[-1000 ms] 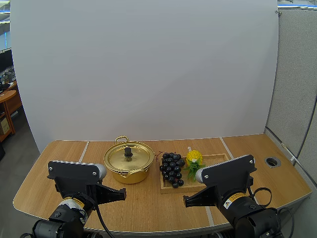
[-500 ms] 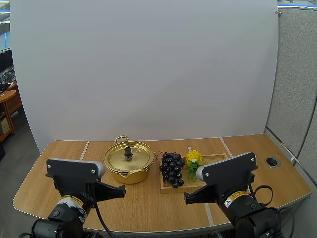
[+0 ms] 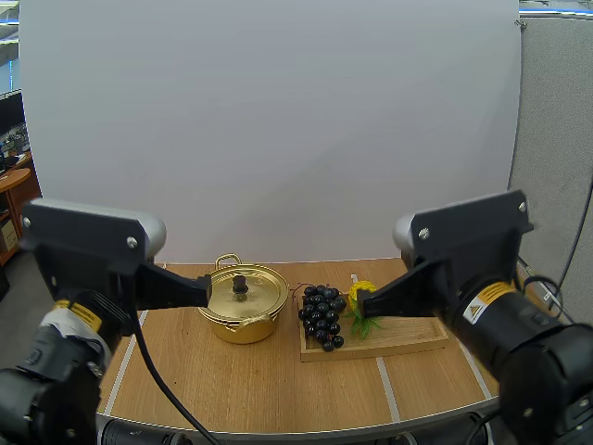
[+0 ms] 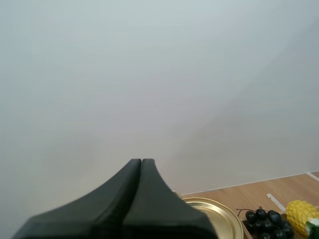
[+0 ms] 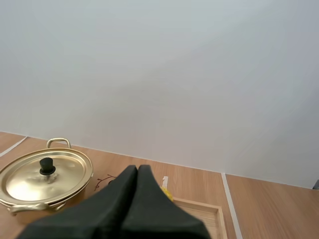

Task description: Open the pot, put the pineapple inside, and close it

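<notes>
Fingers first: the left fingers (image 4: 141, 164) are clenched together on nothing, one dark wedge, and the right fingers (image 5: 137, 170) are pressed shut the same way, empty. Just past the left tips sits the gold pot (image 3: 243, 320) on the bench (image 3: 250, 389), its lid (image 3: 250, 295) on and the black knob (image 3: 240, 283) standing in the middle. Ahead of the right tips lie the grapes (image 3: 322, 315) and, just beyond those tips, the yellow pineapple (image 3: 364, 290), both on the wooden tray (image 3: 412, 336). To my eye the lid is the first job. The left fingers would need to part before they come down, centre over the knob, and close on it squarely, then lift straight up so the rim does not drag the pot. Setting the lid on bare bench away from the tray would keep the way clear for the pineapple.
</notes>
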